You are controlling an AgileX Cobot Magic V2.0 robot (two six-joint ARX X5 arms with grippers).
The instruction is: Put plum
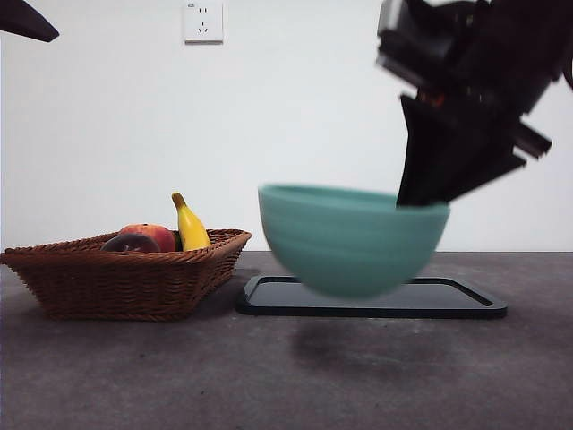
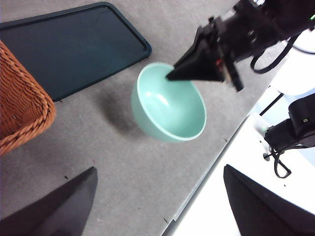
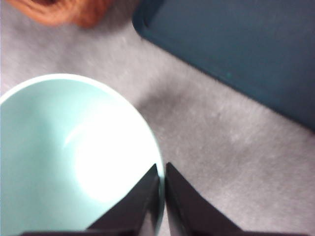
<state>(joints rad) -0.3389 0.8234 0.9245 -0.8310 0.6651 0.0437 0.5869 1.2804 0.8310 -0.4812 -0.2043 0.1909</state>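
Observation:
The plum (image 1: 132, 243), dark maroon, lies in the wicker basket (image 1: 116, 279) at the left, beside a red-orange fruit (image 1: 158, 235) and a banana (image 1: 190, 226). My right gripper (image 1: 419, 195) is shut on the rim of a teal bowl (image 1: 349, 237) and holds it in the air above the table, in front of the black tray (image 1: 466, 303). The bowl looks empty in the left wrist view (image 2: 170, 105) and in the right wrist view (image 3: 64, 162). The right gripper (image 3: 161, 169) pinches the rim. My left gripper (image 2: 157, 206) is open and empty, high at the left.
The black tray (image 2: 64, 44) lies flat behind the bowl, to the right of the basket (image 2: 19, 98). The table's edge runs close beside the bowl in the left wrist view. A wall socket (image 1: 203, 20) is on the back wall.

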